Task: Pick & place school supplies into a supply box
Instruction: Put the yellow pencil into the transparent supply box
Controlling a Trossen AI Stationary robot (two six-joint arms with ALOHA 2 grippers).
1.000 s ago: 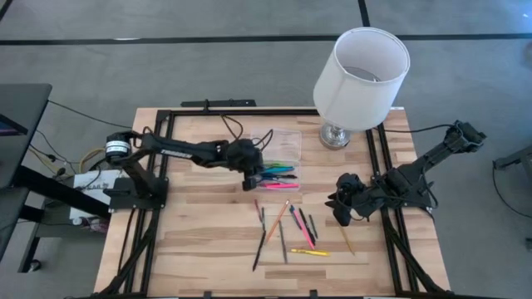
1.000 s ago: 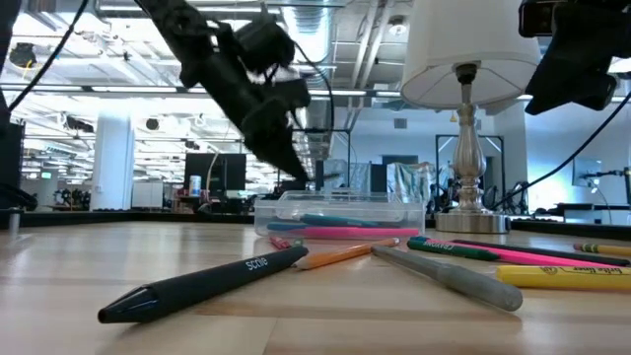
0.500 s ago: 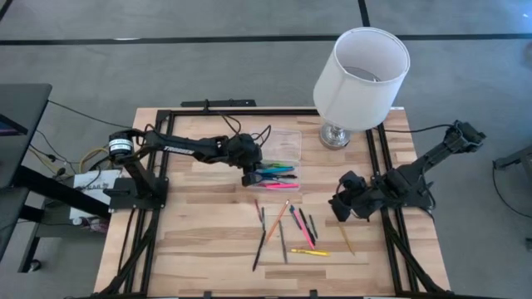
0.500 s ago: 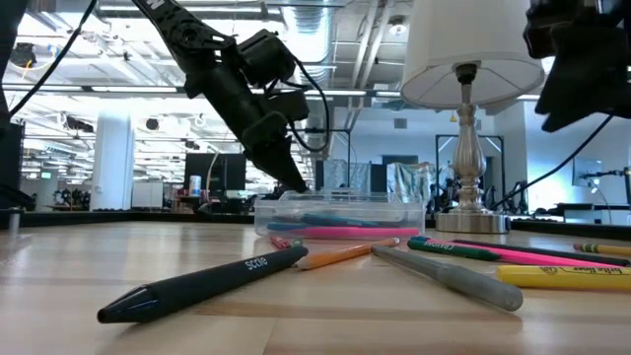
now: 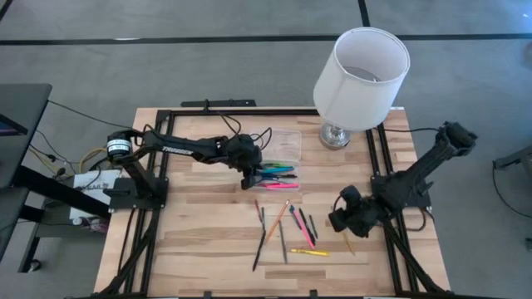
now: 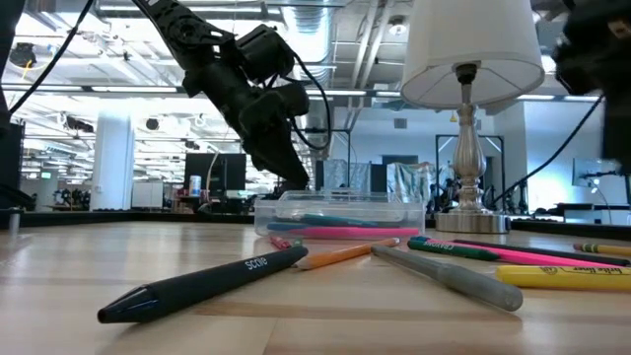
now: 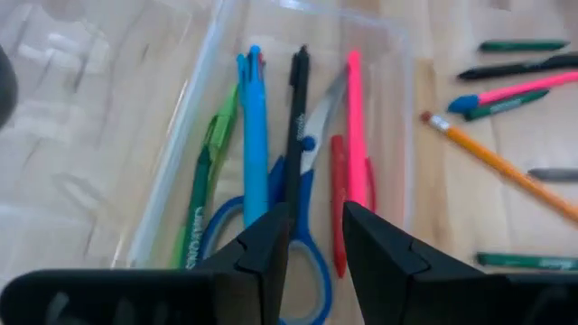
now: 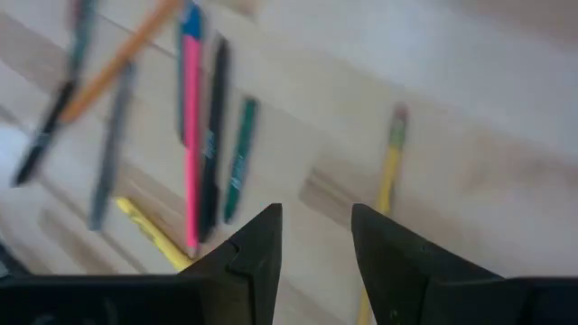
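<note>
Sitting mid-table, the supply box (image 5: 278,160) is holding scissors (image 7: 302,194) and pens | left gripper (image 7: 314,236) is hovering over it, jaws parted, empty | right gripper (image 8: 314,236) — open — is hanging above the yellow pencil (image 8: 386,185).

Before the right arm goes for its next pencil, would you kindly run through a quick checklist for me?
1. Left gripper empty above the clear box: ok, nothing between its fingers.
2. Black pen lies inside the box beside the scissors: ok.
3. Right gripper open and empty: ok.
4. Yellow pencil lies alone on bare wood ahead of the right gripper: ok.
5. Lamp stands apart from the right arm: ok.
6. Room left in the box: ok.
</note>
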